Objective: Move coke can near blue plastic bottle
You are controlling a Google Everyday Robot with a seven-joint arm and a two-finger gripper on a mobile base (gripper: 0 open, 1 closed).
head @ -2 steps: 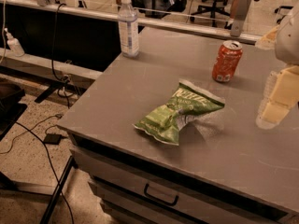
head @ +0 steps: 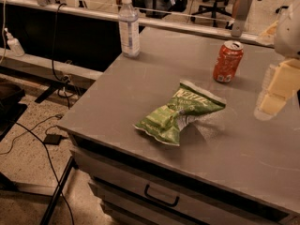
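The coke can (head: 228,61) is red-orange with a silver top and stands upright on the grey table (head: 154,78) at the back right. The blue plastic bottle (head: 129,26) is clear with a white cap and pale label, and stands upright at the table's back left corner, well apart from the can. My gripper (head: 275,92) hangs at the right edge of the view, above the table, to the right of the can and a little nearer the front. It holds nothing that I can see.
A crumpled green chip bag (head: 180,112) lies in the middle of the table between can and bottle. A drawer with a handle (head: 161,196) is under the front edge. A small white spray bottle (head: 14,43) stands on a shelf at far left. Cables lie on the floor.
My gripper has shifted slightly at the same height at the right edge. The can, bottle and chip bag have not moved.
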